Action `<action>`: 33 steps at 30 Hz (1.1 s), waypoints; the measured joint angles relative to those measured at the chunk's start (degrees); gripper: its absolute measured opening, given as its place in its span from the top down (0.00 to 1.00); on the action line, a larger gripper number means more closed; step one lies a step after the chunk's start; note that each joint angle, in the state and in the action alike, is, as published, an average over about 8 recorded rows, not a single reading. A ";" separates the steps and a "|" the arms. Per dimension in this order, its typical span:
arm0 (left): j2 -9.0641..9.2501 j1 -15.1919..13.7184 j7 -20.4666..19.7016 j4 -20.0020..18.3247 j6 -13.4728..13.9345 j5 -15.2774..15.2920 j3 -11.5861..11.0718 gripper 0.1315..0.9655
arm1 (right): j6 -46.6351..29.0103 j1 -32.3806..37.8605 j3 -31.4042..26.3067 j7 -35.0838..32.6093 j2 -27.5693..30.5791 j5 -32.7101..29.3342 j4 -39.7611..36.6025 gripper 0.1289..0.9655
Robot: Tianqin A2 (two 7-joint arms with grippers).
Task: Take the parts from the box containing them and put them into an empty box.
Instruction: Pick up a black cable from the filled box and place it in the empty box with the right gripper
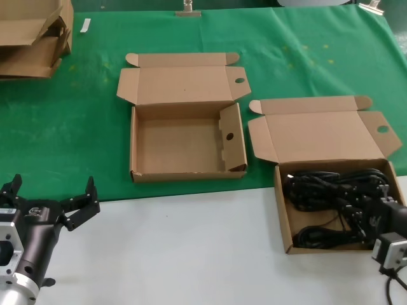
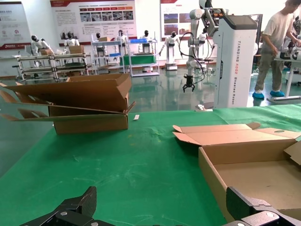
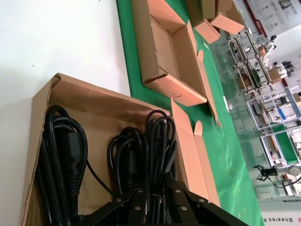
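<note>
The box containing the parts [image 1: 282, 213] sits at the right, lid open, straddling the green mat's front edge. Bundles of black cable [image 1: 321, 187] lie in it. My right gripper [image 1: 372, 213] is down inside this box. In the right wrist view its fingers [image 3: 134, 202] are closed round one cable bundle [image 3: 157, 136] that still lies in the box [image 3: 94, 101]; another bundle [image 3: 61, 150] lies beside it. The empty box [image 1: 135, 146] with the holed side flap stands in the middle. My left gripper [image 1: 54, 189] is open and empty, raised at the front left.
Stacked flat cartons [image 1: 32, 38] lie at the far left corner of the green mat [image 1: 82, 127]. The left wrist view shows my left gripper [image 2: 162, 207] over the mat beside the empty box's wall [image 2: 211, 174], with the stacked cartons [image 2: 84, 101] beyond.
</note>
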 joint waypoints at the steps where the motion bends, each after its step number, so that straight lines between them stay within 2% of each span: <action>1: 0.00 0.00 0.00 0.00 0.00 0.00 0.00 0.00 | 0.03 -0.15 0.11 0.12 0.09 0.08 0.19 0.86; 7: 0.00 0.00 0.00 0.00 0.00 0.00 0.00 0.00 | 0.61 -1.89 1.21 2.00 1.16 0.50 3.24 0.91; 19: 0.00 0.00 0.00 0.00 0.00 0.00 0.00 0.00 | 3.13 -6.36 3.82 8.41 3.32 0.70 14.39 0.92; 26: 0.00 0.00 0.00 0.00 0.00 0.00 0.00 0.00 | 3.11 -2.62 0.25 8.73 -0.24 -0.27 16.33 0.92; 33: 0.00 0.00 0.00 0.00 0.00 0.00 0.00 0.00 | 0.78 4.76 -5.13 4.18 -6.88 -0.85 11.66 0.92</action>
